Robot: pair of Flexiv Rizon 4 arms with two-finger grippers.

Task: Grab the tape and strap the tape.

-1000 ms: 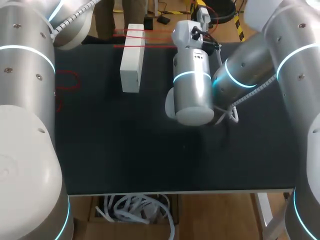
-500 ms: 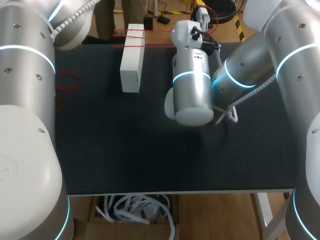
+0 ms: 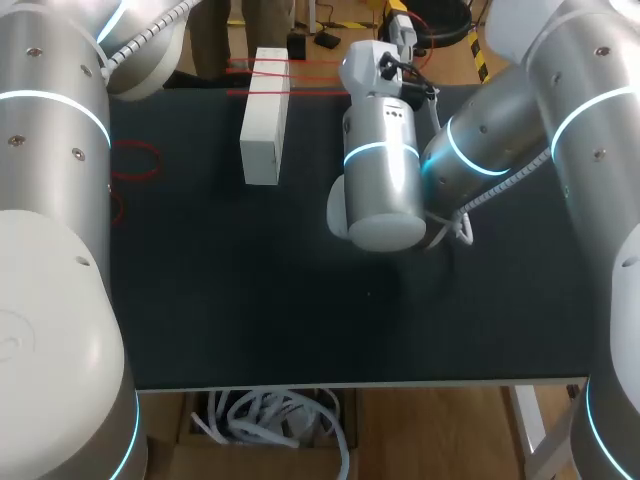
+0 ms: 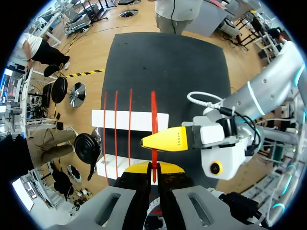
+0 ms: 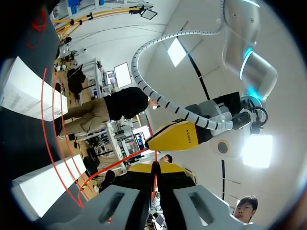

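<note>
Head view: the white box lies on the bench. Red tape is stretched across its far end towards the right arm. Neither tool's tips show here. Since a second ago the right arm has eased slightly towards the box; the box has not moved.

Left wrist view: the left tool is pinched together on the tape, which runs straight ahead of it across the box. Three thinner strands already cross the box beside the held one. The right tool's yellow finger sits just ahead, against the same strand.

Right wrist view: the right tool is likewise clamped on the tape, with the left tool's yellow finger just ahead.

The grab looks done. The strapping seems partly done, with the held strand not yet released.
</note>
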